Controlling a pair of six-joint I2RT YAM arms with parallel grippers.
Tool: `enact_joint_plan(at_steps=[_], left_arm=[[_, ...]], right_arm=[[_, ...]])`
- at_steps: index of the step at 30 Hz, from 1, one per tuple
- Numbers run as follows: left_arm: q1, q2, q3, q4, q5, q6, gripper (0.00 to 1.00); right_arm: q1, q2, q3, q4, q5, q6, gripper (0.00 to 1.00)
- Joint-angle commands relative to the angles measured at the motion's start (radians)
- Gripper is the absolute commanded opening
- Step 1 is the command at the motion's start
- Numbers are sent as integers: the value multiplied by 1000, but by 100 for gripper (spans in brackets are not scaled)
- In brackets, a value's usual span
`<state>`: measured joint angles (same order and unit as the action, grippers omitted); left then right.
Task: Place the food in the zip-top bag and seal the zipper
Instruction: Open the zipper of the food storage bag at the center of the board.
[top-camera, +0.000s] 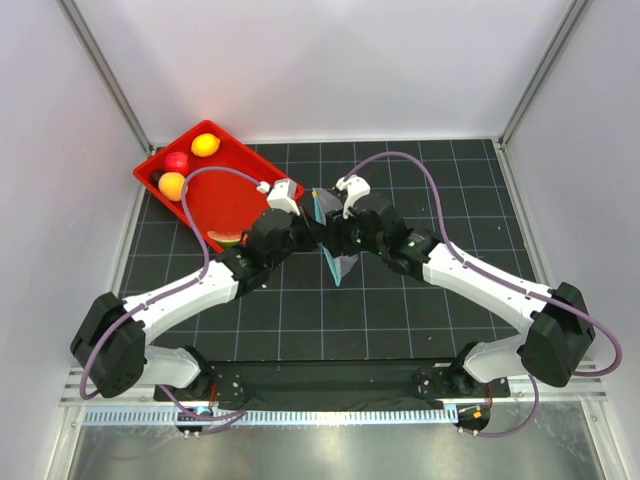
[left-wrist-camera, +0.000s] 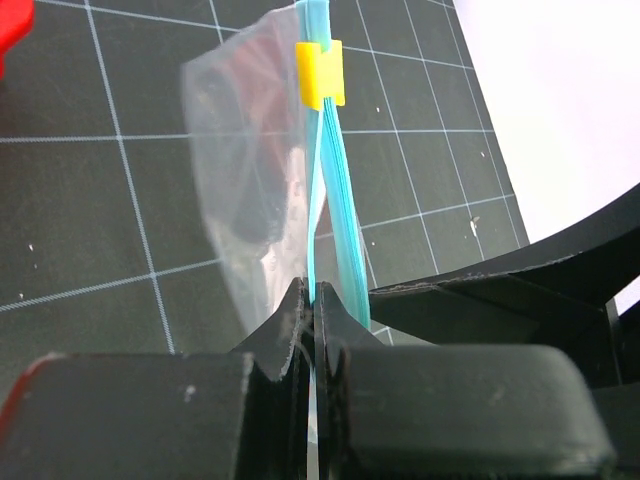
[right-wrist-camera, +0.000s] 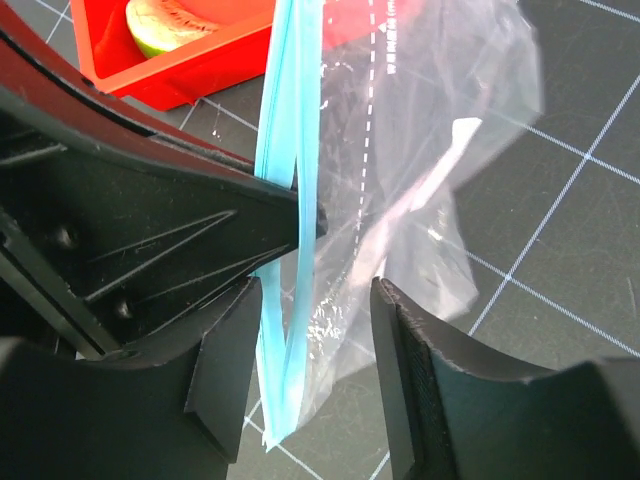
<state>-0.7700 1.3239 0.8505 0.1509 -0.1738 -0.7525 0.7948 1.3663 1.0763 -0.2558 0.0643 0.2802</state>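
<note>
Left hand (left-wrist-camera: 312, 335) is clamped tight on the teal zipper (left-wrist-camera: 338, 200), holding the clear zip-top bag (left-wrist-camera: 250, 170) over the middle of the desk (top-camera: 400, 320), with the yellow slider (left-wrist-camera: 320, 75) at the strip's far end. Right hand (right-wrist-camera: 312, 320) stands spread, a finger on either side of the bag's edge. Lemon (top-camera: 205, 145), orange ball (top-camera: 171, 185), red apple (top-camera: 177, 161) and watermelon wedge (right-wrist-camera: 165, 22) sit in the red tray (top-camera: 225, 195).

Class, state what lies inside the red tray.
In the red tray: yellow lemon, red apple, orange ball, watermelon wedge at the near edge. The left arm covers the tray's right corner, so anything beneath it is hidden.
</note>
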Motion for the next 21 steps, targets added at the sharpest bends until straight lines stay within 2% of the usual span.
enact_joint_plan(at_steps=[1,5,9,13,17,20,21], left_arm=[[1,-32,2,19,14,-8,0],[1,-43,-2,24,22,-13,0],[1,-55,-5,19,26,-8,0],[1,-60,-5,7,23,-5,0],[1,-51,-1,4,42,-13,0],[1,-43,5,-20,33,-13,0],[1,-42,5,-28,30,-8,0]], right_arm=[[4,-47,-10,67,0,-1,55],[4,-39,-12,64,-9,0,54],[6,-41,-12,55,66,11,38],[4,-29,-3,49,83,4,37],[4,-15,17,20,103,-7,30],[4,-33,19,1,143,-19,21],[4,-39,20,-13,164,-24,14]])
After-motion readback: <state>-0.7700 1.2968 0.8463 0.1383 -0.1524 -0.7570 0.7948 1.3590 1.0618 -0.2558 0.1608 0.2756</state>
